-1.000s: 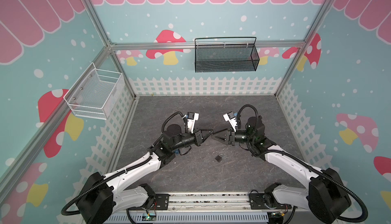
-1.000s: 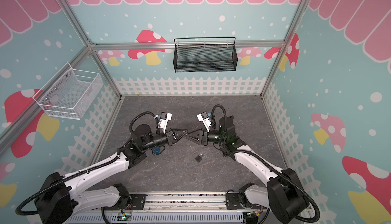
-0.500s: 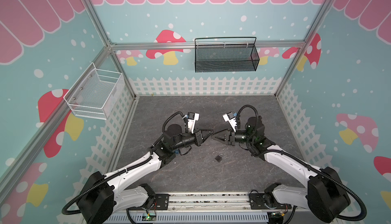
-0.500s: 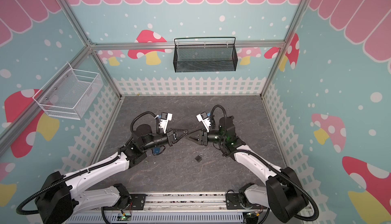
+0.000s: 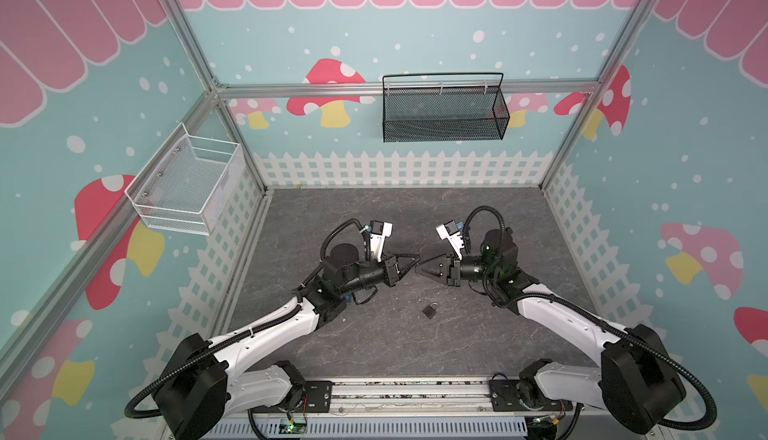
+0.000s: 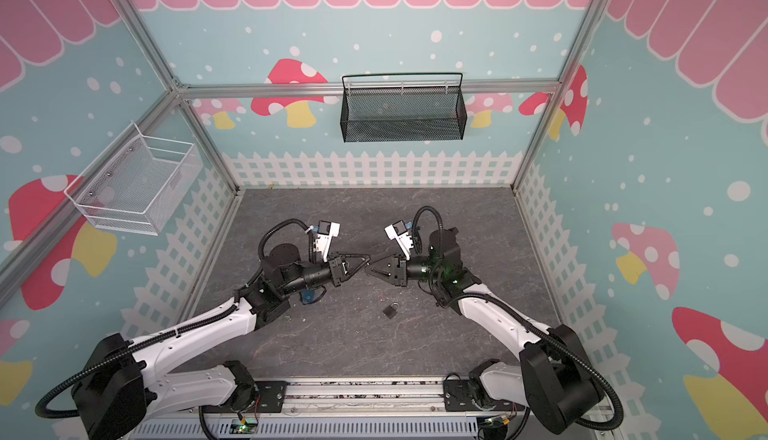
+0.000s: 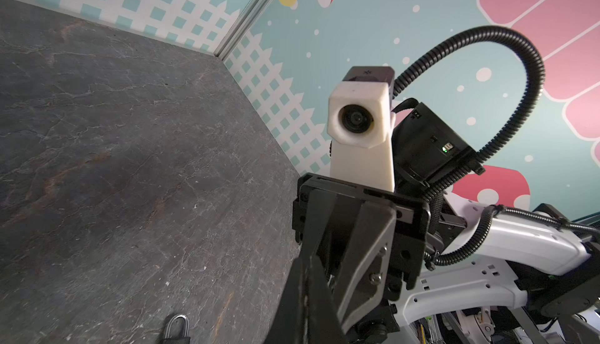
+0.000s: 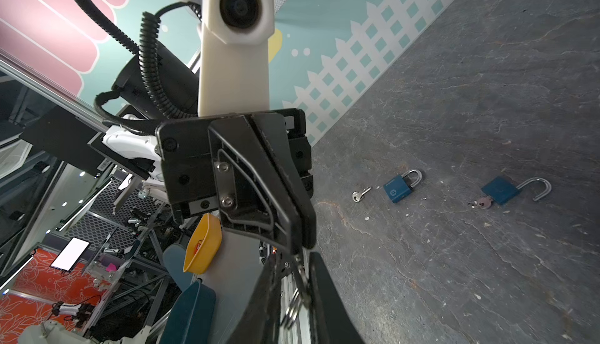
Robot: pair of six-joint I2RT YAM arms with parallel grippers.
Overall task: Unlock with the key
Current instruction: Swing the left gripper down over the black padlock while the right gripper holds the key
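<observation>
Both grippers meet tip to tip above the middle of the grey floor (image 5: 374, 217). My left gripper (image 5: 415, 260) (image 7: 305, 293) is shut on a small silver key (image 8: 301, 277). Its ring (image 8: 293, 308) hangs between the fingers of my right gripper (image 5: 418, 270) (image 8: 297, 261). Those jaws stand narrowly apart around the key. The key rests against one finger, with a gap to the other. A dark padlock (image 5: 430, 310) (image 6: 390, 310) (image 7: 177, 327) lies shut on the floor, nearer the front than the grippers.
The right wrist view shows two blue padlocks on the floor: one shut (image 8: 401, 185) with a loose key (image 8: 358, 194) beside it, one open (image 8: 506, 189) with a key (image 8: 480, 202) at its base. A black basket (image 5: 442, 109) and a white basket (image 5: 187, 184) hang on the walls.
The right gripper's jaws have narrowed around the key held by the left gripper. Both arms have barely moved.
</observation>
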